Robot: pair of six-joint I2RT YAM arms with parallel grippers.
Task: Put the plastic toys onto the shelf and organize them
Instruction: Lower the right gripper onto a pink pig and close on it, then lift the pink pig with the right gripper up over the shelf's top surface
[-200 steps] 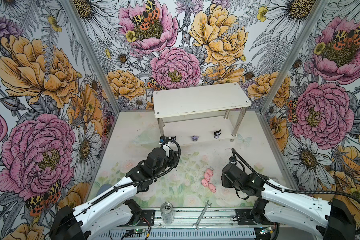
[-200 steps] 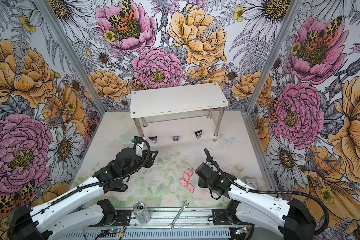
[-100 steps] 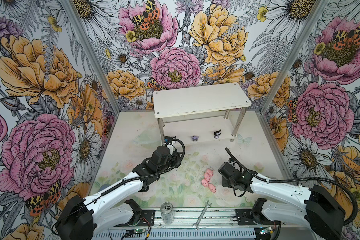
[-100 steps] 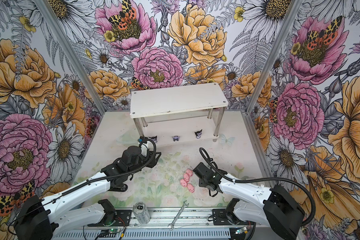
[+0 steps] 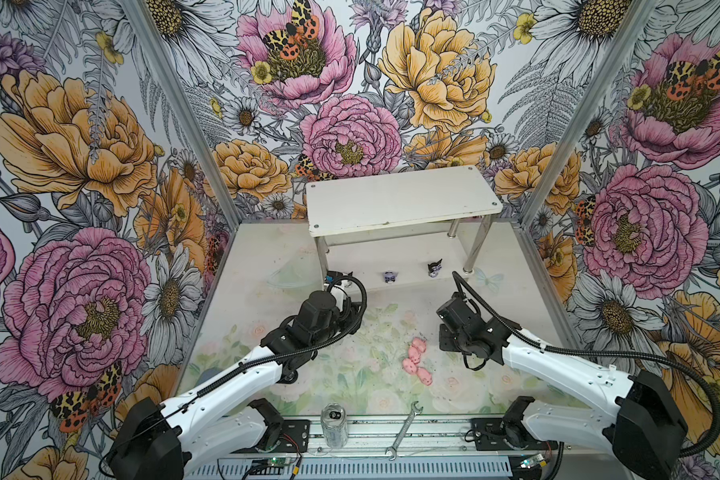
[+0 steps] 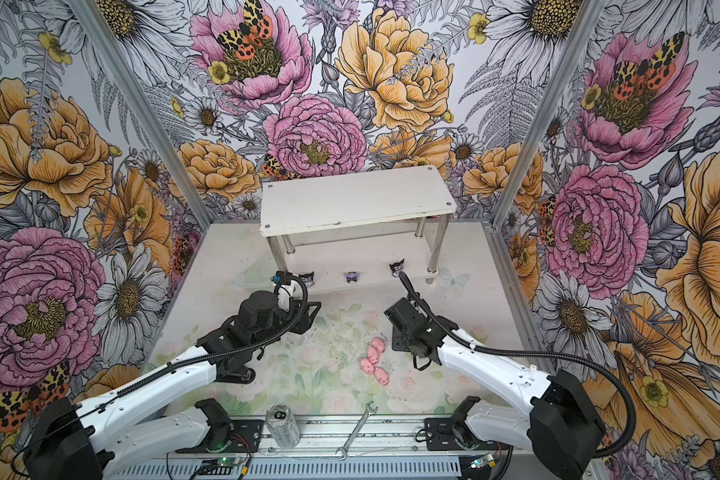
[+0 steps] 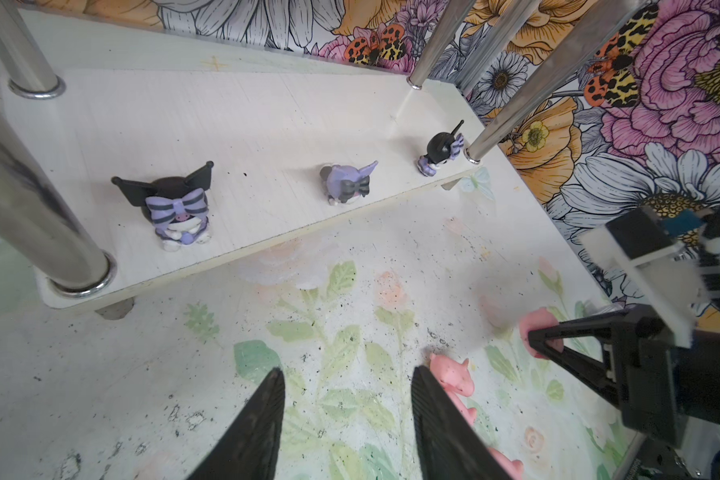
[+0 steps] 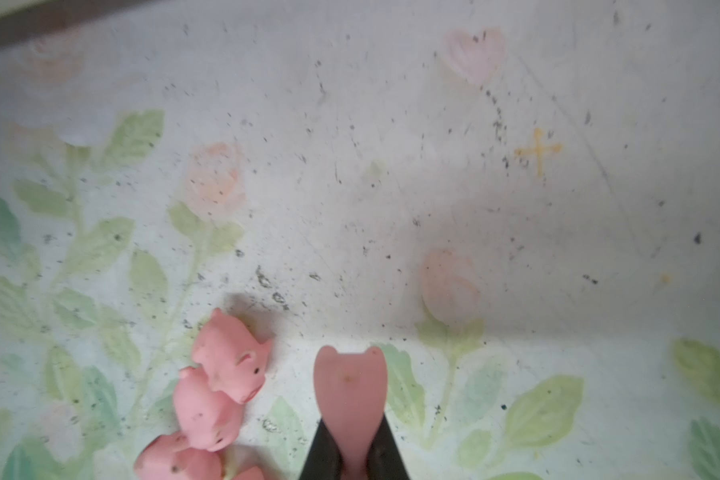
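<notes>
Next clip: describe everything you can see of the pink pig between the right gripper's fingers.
The pig is a tiny figure of smooth, matte pink plastic-looking material. The right gripper is shut on it, black fingers pressing both flanks. From the wrist view only its plain side shows, ending in two rounded lobes; no face is visible. It sits apart from the other pigs clustered on the floral table. Whether it is off the table I cannot tell.

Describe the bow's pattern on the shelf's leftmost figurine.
The bow is lilac with black stripes, clearest in the left wrist view.
</notes>
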